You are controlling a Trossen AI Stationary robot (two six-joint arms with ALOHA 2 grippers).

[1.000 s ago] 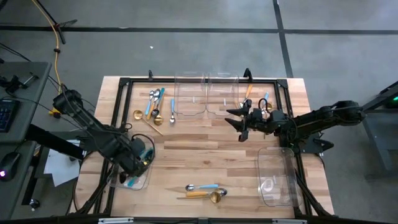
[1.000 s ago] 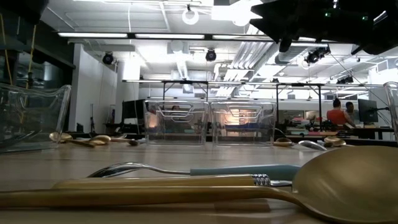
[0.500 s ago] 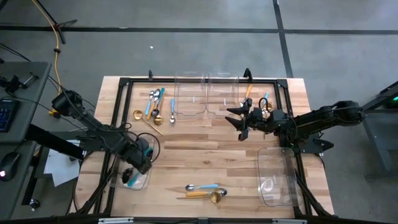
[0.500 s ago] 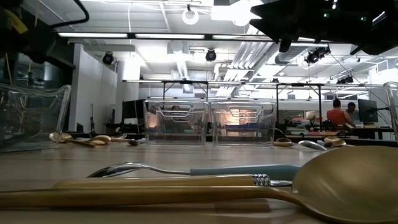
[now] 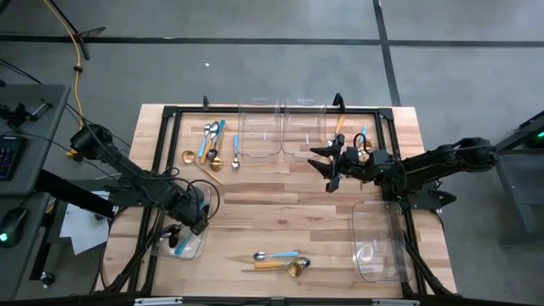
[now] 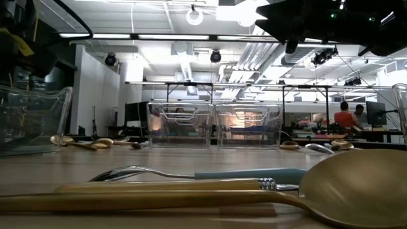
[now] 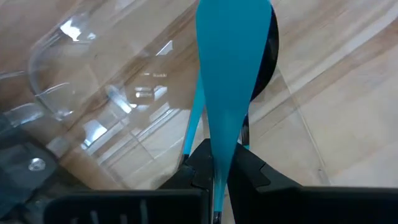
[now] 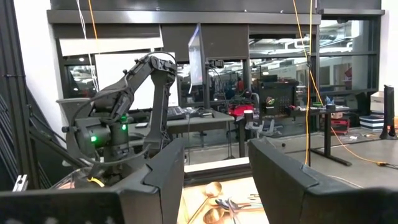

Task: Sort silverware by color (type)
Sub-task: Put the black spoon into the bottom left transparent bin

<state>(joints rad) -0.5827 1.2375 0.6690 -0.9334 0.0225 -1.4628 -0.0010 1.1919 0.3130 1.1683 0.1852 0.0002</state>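
1. Over the clear bin (image 5: 180, 246) at the surface's near-left corner, the left gripper (image 5: 192, 214) has its jaws clamped on a blue-handled spoon (image 7: 231, 81), and something blue already lies in that bin.
2. The right gripper (image 5: 331, 174) just hangs mid-surface near the far bins (image 5: 282, 129), jaws apart, nothing in them.
3. Honestly it looks early: the far-left pile (image 5: 212, 146), the far-right bunch (image 5: 359, 143) and the near trio (image 5: 280, 263) are all unsorted.
4. The near-right bin (image 5: 378, 240) looks almost empty. Nothing really blocks the drop except the bin walls.
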